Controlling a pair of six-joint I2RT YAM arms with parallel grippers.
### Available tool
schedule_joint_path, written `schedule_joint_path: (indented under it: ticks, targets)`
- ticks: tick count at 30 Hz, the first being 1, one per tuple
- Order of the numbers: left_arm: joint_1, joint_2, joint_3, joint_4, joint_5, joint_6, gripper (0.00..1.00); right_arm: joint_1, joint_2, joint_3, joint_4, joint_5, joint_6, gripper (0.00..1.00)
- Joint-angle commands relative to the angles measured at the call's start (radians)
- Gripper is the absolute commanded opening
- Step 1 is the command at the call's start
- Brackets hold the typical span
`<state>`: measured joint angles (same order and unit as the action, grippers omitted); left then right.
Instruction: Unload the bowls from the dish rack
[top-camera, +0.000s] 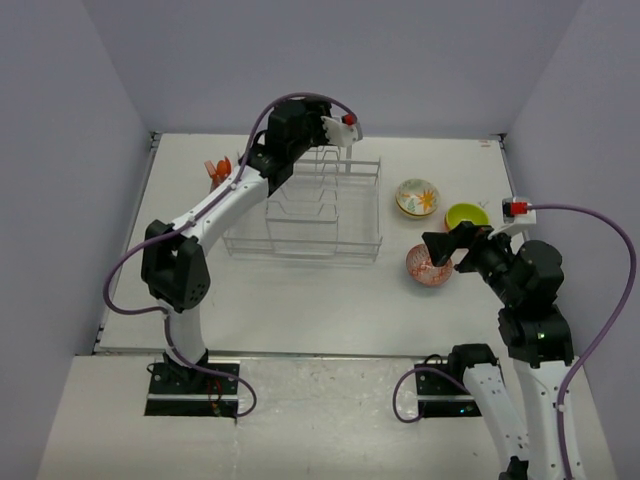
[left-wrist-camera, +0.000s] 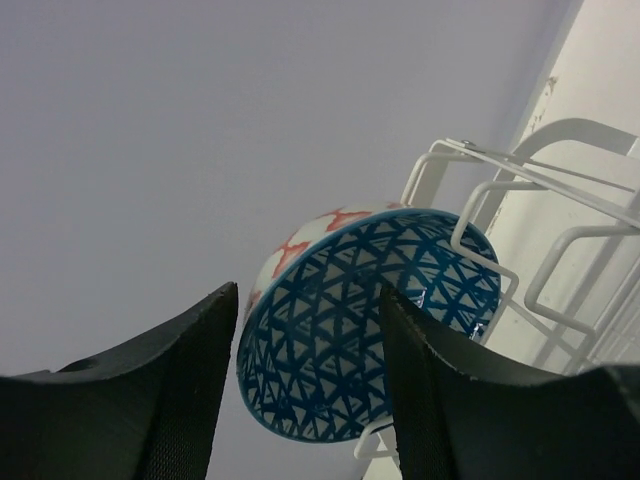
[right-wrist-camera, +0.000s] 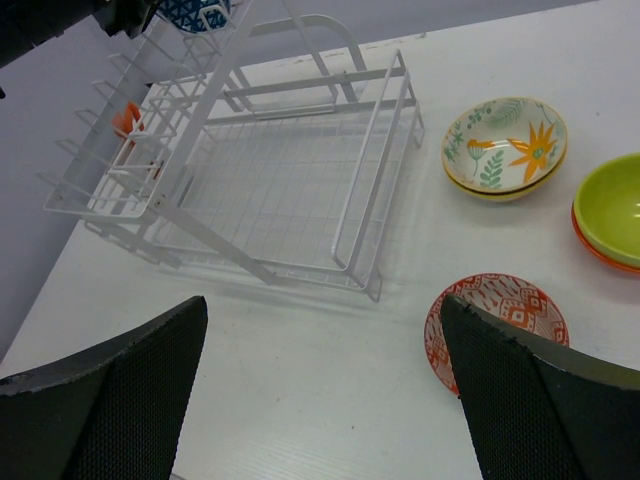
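The white surface (top-camera: 300, 300) is taken up at its middle by the dish rack (top-camera: 305, 215). The left hand (left-wrist-camera: 305, 300) is held open at the rack's tall slotted end. Its fingers are spread either side of the dark blue bowl (left-wrist-camera: 370, 330), which is stood on edge in the upright wires. The right hand (right-wrist-camera: 322, 310) is held wide open above the surface, near a red patterned bowl (right-wrist-camera: 495, 325). Beyond it the cream floral bowl (right-wrist-camera: 505, 145) is set down, and the yellow-green bowl (right-wrist-camera: 612, 205) is nested in the orange-red bowl (right-wrist-camera: 592, 245).
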<state>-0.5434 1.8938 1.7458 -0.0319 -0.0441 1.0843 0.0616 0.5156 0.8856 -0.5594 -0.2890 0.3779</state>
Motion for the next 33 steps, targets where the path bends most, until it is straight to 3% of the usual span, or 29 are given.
schedule_joint_path:
  ticks: [1,8,9,13,24,28,33]
  targets:
    - [0.008,0.014,0.055,0.013,-0.027,0.031,0.59,0.007,-0.005,0.012,0.041,-0.033,-0.019,0.99]
    - [0.011,0.005,0.029,0.069,-0.052,0.058,0.57,0.011,-0.008,0.007,0.052,-0.044,-0.019,0.99]
    - [0.011,0.013,0.034,0.069,-0.057,0.063,0.47,0.010,-0.008,0.007,0.052,-0.044,-0.020,0.99]
    - [0.013,0.028,0.052,0.075,-0.068,0.063,0.43,0.012,-0.011,0.006,0.055,-0.045,-0.020,0.99]
    - [0.013,0.030,0.057,0.070,-0.071,0.081,0.18,0.018,-0.025,0.001,0.064,-0.047,-0.024,0.99]
    - [0.014,0.028,0.054,0.070,-0.071,0.089,0.15,0.021,-0.028,0.001,0.064,-0.044,-0.027,0.99]
    - [0.013,0.027,0.040,0.090,-0.073,0.098,0.00,0.020,-0.032,0.000,0.065,-0.041,-0.028,0.99]
